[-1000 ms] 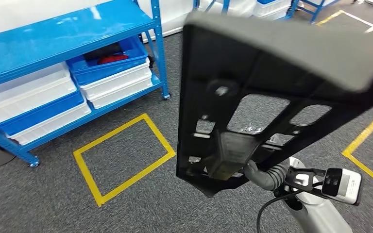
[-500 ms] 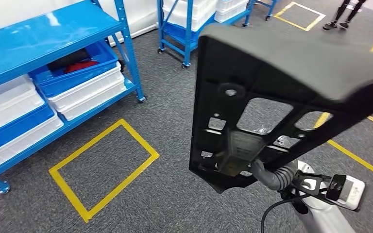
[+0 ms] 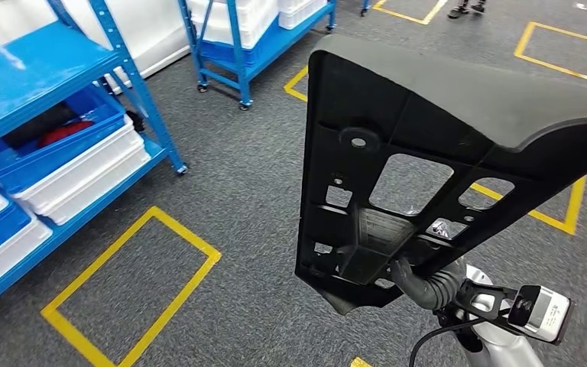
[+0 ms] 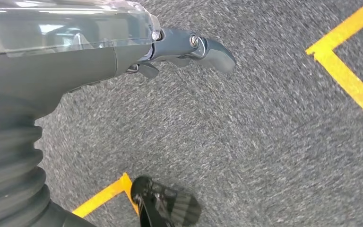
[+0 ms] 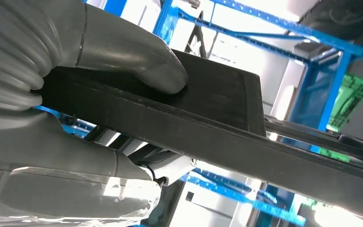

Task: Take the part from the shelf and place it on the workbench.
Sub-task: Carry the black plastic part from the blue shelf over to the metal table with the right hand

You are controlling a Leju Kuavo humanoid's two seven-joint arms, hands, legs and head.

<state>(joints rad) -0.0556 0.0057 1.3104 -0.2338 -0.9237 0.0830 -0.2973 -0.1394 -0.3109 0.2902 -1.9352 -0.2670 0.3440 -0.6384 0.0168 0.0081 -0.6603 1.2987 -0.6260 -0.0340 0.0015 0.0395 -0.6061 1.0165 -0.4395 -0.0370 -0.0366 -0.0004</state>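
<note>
The blue shelf (image 3: pixel 61 115) with its white bins (image 3: pixel 84 172) has slid toward the left edge since a second ago: the robot is turning away, so the carry to the workbench is under way. The black part (image 3: pixel 443 145) stands centre-right, pinched at its lower edge by the right hand (image 3: pixel 426 280). Its wrist view shows the thumb (image 5: pixel 137 59) pressed on the part. The left hand (image 4: pixel 189 47) hangs over carpet (image 4: pixel 274 142), apparently holding nothing.
</note>
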